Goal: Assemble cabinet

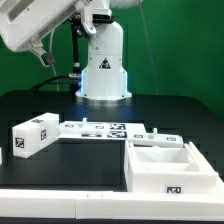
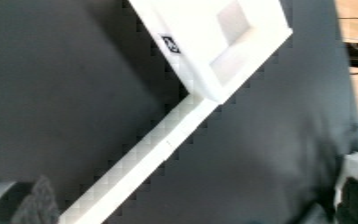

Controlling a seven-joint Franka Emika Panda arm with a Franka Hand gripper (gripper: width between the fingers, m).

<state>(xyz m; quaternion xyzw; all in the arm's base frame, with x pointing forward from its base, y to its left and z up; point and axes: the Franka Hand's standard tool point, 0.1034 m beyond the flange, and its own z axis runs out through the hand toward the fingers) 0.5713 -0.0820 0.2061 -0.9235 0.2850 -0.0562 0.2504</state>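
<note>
The cabinet's open compartmented shell (image 1: 170,166) lies on the black table at the exterior view's lower right, with a tag on its front wall. It also shows in the wrist view (image 2: 220,35), far from the fingers. A smaller white tagged block (image 1: 34,136) lies at the exterior view's left. My gripper (image 2: 190,205) is open and empty. Its dark fingertips (image 2: 16,196) stand wide apart at the wrist view's edges, high above the table. In the exterior view the arm (image 1: 35,30) shows at the upper left, with the gripper's fingers below it.
The marker board (image 1: 110,130) lies flat in front of the robot base (image 1: 103,70). A low white rail (image 1: 60,205) runs along the table's front edge and meets the shell; it also crosses the wrist view (image 2: 158,150). A green curtain hangs behind.
</note>
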